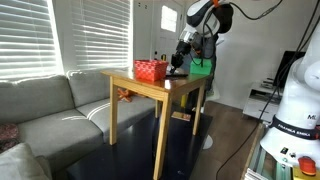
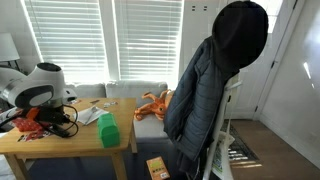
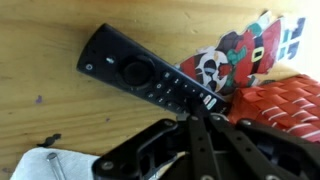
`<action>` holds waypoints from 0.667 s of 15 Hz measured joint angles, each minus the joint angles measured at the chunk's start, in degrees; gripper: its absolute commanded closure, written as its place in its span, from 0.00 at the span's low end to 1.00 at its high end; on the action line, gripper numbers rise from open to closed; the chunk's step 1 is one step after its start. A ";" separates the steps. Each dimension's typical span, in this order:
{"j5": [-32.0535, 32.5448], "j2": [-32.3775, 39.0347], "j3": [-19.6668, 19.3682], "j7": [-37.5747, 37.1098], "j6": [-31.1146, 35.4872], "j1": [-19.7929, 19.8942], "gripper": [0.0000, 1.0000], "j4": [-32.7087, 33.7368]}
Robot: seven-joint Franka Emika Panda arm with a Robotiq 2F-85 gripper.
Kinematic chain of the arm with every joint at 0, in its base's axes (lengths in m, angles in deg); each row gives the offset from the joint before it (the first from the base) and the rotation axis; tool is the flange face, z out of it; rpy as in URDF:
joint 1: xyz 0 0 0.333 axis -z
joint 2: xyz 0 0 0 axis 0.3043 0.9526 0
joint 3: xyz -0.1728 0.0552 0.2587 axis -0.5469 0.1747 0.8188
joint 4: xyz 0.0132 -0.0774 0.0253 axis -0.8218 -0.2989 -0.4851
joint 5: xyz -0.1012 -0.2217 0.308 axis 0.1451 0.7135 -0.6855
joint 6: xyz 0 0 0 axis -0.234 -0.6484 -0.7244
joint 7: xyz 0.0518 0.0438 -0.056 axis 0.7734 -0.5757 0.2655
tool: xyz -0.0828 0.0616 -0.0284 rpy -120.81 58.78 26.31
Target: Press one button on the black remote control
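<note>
The black remote control (image 3: pixel 150 78) lies flat on the wooden table, slanting from upper left to lower right in the wrist view, with a round pad and rows of small buttons. My gripper (image 3: pixel 197 113) is shut, its two fingers pressed together, and the tips sit at the remote's lower button end, touching or just above it. In the exterior views the gripper (image 1: pixel 176 66) (image 2: pixel 62 118) hangs low over the table beside the red mesh basket (image 1: pixel 151 70) (image 2: pixel 38 117). The remote itself shows as a blurry dark bar in one of them.
A green block (image 2: pixel 108 130) (image 1: pixel 201 67) stands on the table (image 1: pixel 150 88) near its edge. A flat Christmas cut-out with a red Santa suit and a black-and-white animal face lies against the remote. A white cloth (image 3: pixel 50 166) and a grey sofa (image 1: pixel 50 110) are nearby. A jacket on a rack (image 2: pixel 210 85) stands close.
</note>
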 measured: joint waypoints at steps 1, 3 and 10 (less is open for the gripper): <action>-0.13 0.04 0.00 0.00 0.00 0.02 1.00 0.00; -0.66 0.15 0.00 0.07 -0.02 0.11 1.00 0.01; -2.31 0.39 0.00 0.10 -0.44 0.74 1.00 0.33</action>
